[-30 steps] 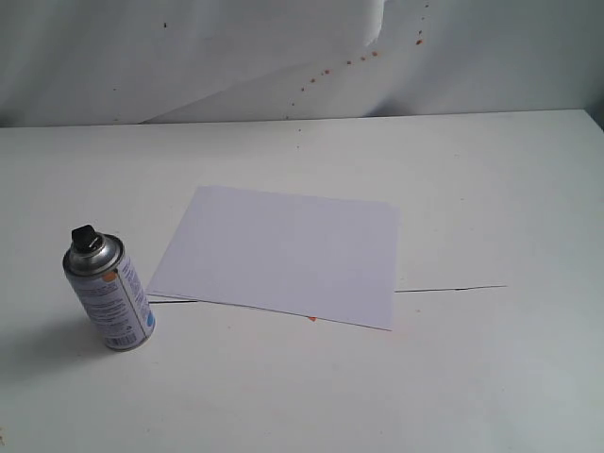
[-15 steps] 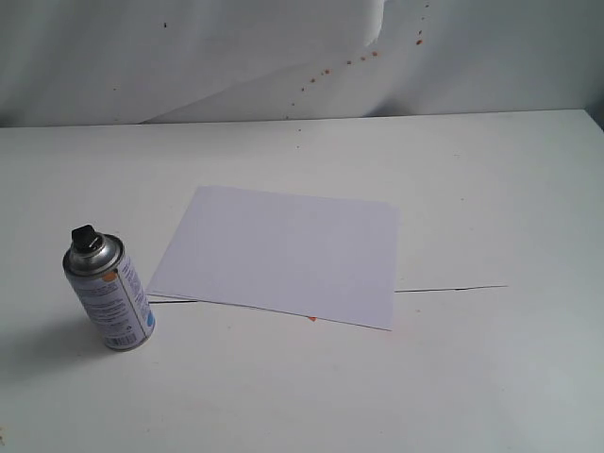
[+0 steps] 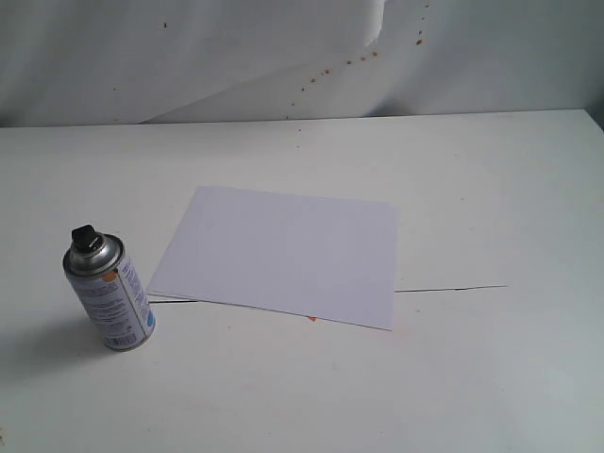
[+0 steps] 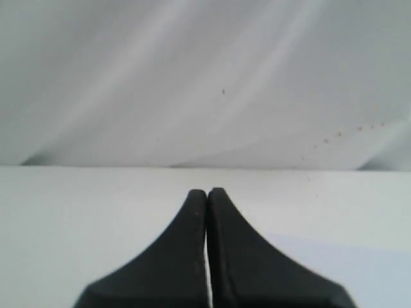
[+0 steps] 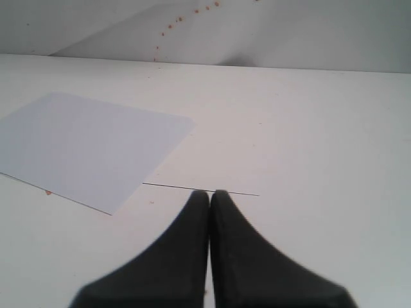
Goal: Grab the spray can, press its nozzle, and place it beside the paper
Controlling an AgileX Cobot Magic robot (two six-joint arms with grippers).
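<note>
**No Change Is Recorded: Can Untouched, Both Grippers Pressed Closed**

Nothing is seen to have moved since the earlier exterior frames; the can, the sheet and the table surface are found exactly as before.

The spray can (image 3: pixel 109 291) is stood upright on the white table (image 3: pixel 472 377), at the left of the exterior view and towards the near edge. It is capped by the black nozzle (image 3: pixel 85 236) on its silver dome. The paper (image 3: pixel 283 253) is laid flat near the middle of the table, its near-left corner just beside the can but apart from it. A thin dark line (image 3: pixel 451 287) is drawn out from under the sheet's right edge.

The left gripper (image 4: pixel 207 192) is shown with its fingers pressed together tip to tip, nothing held between them. The right gripper (image 5: pixel 210 194) is likewise clenched on nothing, and the paper (image 5: pixel 90 147) is seen ahead of it and to one side. The can is caught only by the exterior view, so its place relative to either pair of fingers cannot be told; it is touched by neither.
</note>
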